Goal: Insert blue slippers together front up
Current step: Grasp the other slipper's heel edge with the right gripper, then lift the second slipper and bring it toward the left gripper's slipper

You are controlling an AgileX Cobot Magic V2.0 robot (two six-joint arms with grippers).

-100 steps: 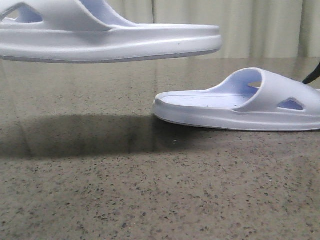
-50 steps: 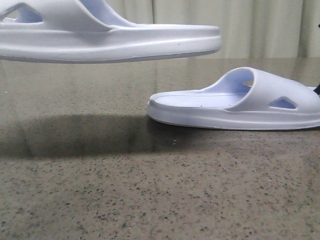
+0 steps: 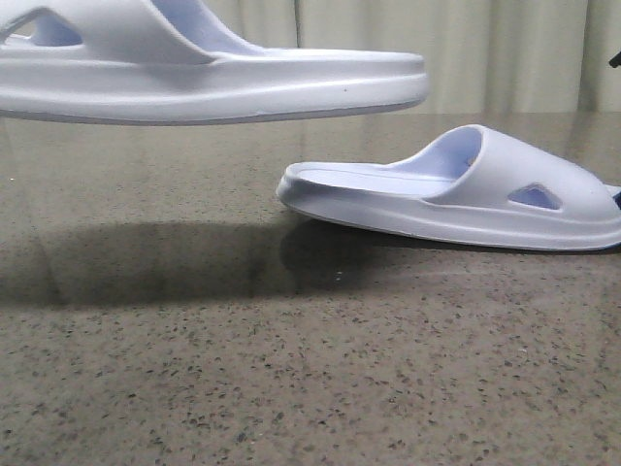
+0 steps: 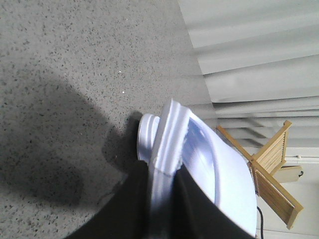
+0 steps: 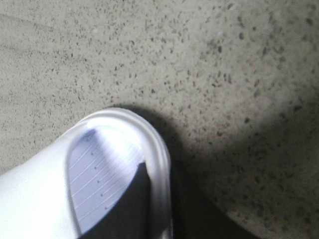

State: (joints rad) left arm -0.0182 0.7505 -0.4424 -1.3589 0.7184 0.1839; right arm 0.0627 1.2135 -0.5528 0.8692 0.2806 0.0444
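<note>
One pale slipper (image 3: 194,73) aloft at left, the other slipper (image 3: 456,189) heel-tilted above speckled table (image 3: 310,388).

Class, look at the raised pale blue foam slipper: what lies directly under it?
Under the raised pale blue foam slipper its dark shadow on the speckled stone table shows; the other slipper's lifted heel reaches partly under the raised one's right end.

Pale blue slippers: left slipper (image 3: 213,73) aloft, level; right slipper (image 3: 456,189) heel-end raised.

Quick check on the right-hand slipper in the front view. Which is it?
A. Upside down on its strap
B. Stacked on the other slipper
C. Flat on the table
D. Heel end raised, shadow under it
D. The right-hand slipper tilts, its open heel end raised over a dark shadow on the table, while the left-hand slipper hangs higher and apart.
</note>
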